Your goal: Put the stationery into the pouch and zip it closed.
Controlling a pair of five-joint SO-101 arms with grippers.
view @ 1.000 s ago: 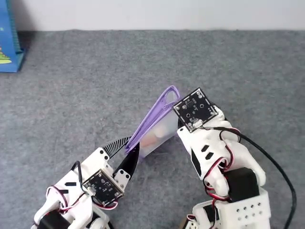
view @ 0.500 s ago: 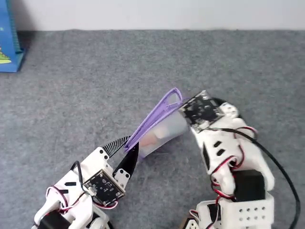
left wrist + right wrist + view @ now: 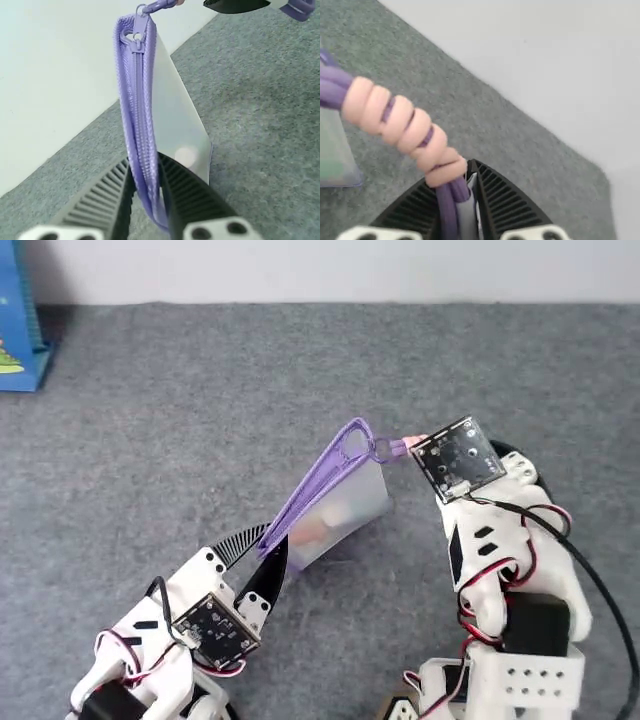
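A grey, coarse-textured fabric mat (image 3: 170, 410) covers the table surface. A blue cardboard box with coloured print (image 3: 18, 330) stands at the mat's far left corner, cut off by the frame edge. A plain white wall (image 3: 330, 270) borders the mat's far edge.

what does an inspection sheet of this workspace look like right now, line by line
surface: grey felt-like mat, flat.
job's things: pouch held up off the mat between the two arms; its zip looks shut along the visible length, with the slider at the pull cord end; a pale item shows through its clear side.
clutter: blue box at the far left edge.
grippers: left gripper, jaws shut on the pouch's near end; right gripper, jaws shut on the pink beaded pull cord.
cables: red and black wires on both arms; a black cable beside the right arm.
surroundings: white wall behind the mat.
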